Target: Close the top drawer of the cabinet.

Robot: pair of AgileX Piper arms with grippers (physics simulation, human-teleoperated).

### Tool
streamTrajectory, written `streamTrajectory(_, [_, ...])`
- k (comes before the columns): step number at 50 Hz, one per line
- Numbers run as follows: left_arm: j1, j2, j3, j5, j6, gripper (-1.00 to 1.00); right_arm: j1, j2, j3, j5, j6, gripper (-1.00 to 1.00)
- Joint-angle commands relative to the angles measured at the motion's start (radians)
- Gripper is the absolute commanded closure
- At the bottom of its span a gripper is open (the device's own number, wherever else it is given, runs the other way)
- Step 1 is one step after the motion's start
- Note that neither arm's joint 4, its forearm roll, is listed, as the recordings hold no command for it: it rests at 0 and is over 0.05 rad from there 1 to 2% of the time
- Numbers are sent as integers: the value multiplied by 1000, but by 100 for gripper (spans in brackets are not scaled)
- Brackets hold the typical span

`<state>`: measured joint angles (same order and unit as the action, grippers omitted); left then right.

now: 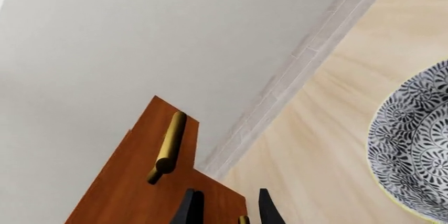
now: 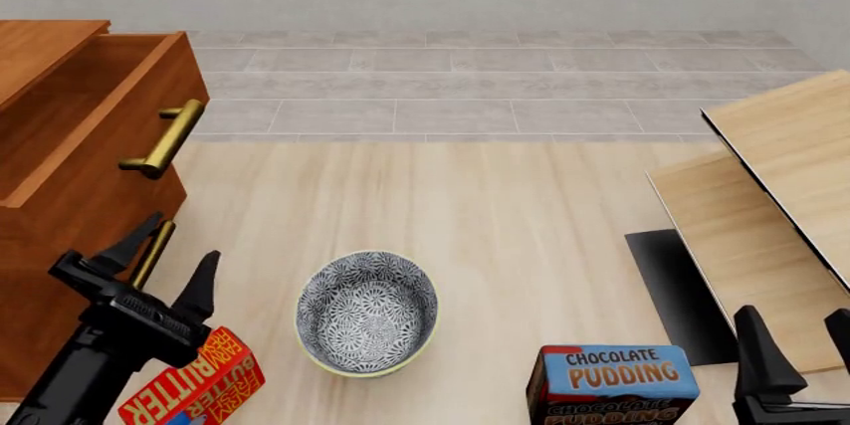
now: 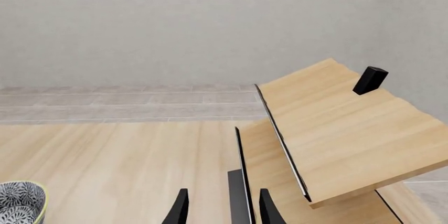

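The cabinet point(image 2: 60, 236) stands at the left of the front view, reddish-brown wood. Its top drawer point(image 2: 126, 116) is pulled out and shows its brass bar handle point(image 2: 166, 136). The handle also shows in the left wrist view point(image 1: 168, 145) on the drawer front point(image 1: 133, 182). My left gripper point(image 2: 166, 266) is open and empty. It sits below the top drawer, right beside the second drawer's brass handle point(image 2: 150, 251), and its fingertips point(image 1: 188, 208) point up toward the top handle. My right gripper point(image 2: 801, 340) is open and empty at the front right, far from the cabinet.
A patterned bowl point(image 2: 366, 312) sits mid-table, right of the left gripper. A red box point(image 2: 199, 385) lies by the left arm. A chocolate pudding box point(image 2: 611, 385) stands at the front. Pale wood boards point(image 2: 777, 186) lean at the right, just ahead of the right gripper point(image 3: 224, 208).
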<state>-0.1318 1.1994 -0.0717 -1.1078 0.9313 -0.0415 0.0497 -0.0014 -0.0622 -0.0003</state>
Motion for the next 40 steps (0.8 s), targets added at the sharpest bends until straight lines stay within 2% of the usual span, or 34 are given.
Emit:
streamTrajectory(1, [18, 147, -12, -22, 96, -100, -1, 12, 0, -9, 0, -100])
streamTrajectory(13, [59, 195, -13, -76, 131, -100, 7, -10, 1, 14, -4, -100])
streamTrajectory(27, [120, 161, -77, 4, 130, -100, 8, -33, 1, 32, -10, -100])
streamTrajectory(40, [168, 87, -61, 47, 126, -100, 9, -39, 1, 39, -11, -100])
